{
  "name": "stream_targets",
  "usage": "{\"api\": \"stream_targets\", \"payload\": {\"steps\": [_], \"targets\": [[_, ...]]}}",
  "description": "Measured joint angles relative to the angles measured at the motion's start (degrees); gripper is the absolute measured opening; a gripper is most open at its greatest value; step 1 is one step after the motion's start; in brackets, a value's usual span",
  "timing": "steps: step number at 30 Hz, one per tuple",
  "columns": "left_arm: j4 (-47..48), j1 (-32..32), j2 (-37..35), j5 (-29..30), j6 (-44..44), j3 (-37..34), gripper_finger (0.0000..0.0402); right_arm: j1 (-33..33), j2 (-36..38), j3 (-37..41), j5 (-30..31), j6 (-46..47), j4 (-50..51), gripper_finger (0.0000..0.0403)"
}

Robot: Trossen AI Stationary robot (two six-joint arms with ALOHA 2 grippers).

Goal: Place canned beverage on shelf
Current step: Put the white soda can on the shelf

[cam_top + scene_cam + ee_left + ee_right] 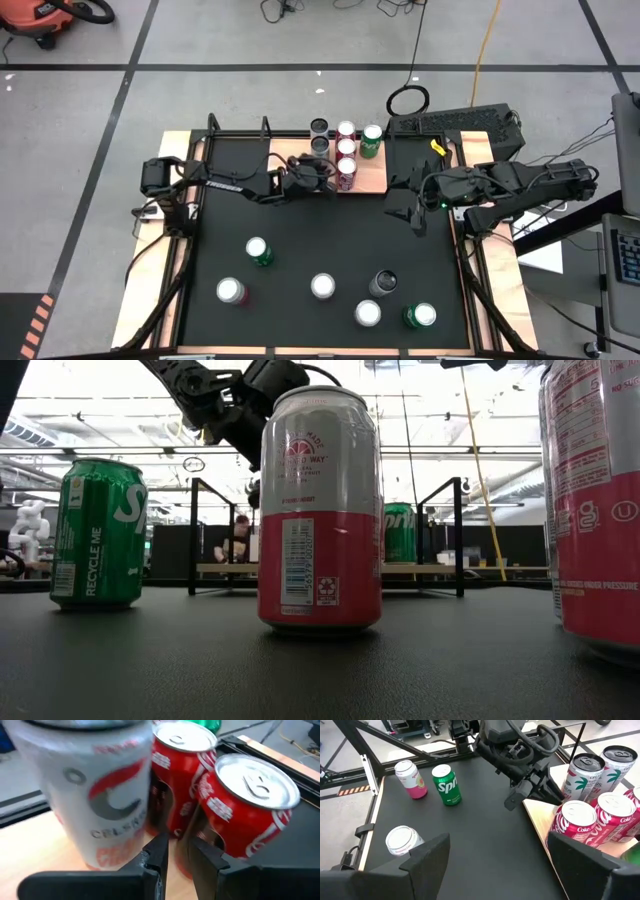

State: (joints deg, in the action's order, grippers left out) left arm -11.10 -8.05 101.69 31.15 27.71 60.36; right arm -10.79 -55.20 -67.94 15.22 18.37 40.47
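Six cans stand on the shelf (372, 172), a flat light-brown wooden board: two dark-topped Celsius cans (320, 136), three red cola cans (346, 164) and one green can (371, 140). The left gripper (322, 174) hangs just beside them, its dark fingers (159, 854) almost closed and holding nothing. Six more cylindrical metal cans (322, 286) stand loose on the black textured mat (300, 245), nearer the table's front. The right gripper (408, 212) waits beside the shelf's other end, jaws wide and empty. Several labels are cut off.
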Motion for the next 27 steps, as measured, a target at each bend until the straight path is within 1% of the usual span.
{"api": "stream_targets", "payload": {"steps": [2,16,20,23,25,27], "targets": [[-0.08,-0.17,0.00,0.75,0.02,0.00,0.0072,0.00,0.00,0.00,-0.01,0.00,0.02,0.0313],[-0.09,-2.12,0.00,0.81,-0.22,0.00,0.0072,0.00,0.00,0.00,0.00,-1.27,0.07,0.0313],[-0.43,-2.12,0.00,0.81,-2.84,0.00,0.0072,0.00,0.00,0.00,0.00,-1.31,0.07,0.0313],[-0.40,-2.12,0.00,0.81,-3.07,0.00,0.0072,0.00,0.00,0.00,0.00,-1.51,0.09,0.0313],[-0.40,-2.10,0.00,0.38,-3.02,0.00,0.0072,0.00,0.00,0.00,0.00,-1.51,0.09,0.0313],[-0.19,-1.69,-0.19,-1.49,-2.78,0.00,0.0072,0.00,0.00,0.00,-0.02,-1.50,0.09,0.0313]]}}
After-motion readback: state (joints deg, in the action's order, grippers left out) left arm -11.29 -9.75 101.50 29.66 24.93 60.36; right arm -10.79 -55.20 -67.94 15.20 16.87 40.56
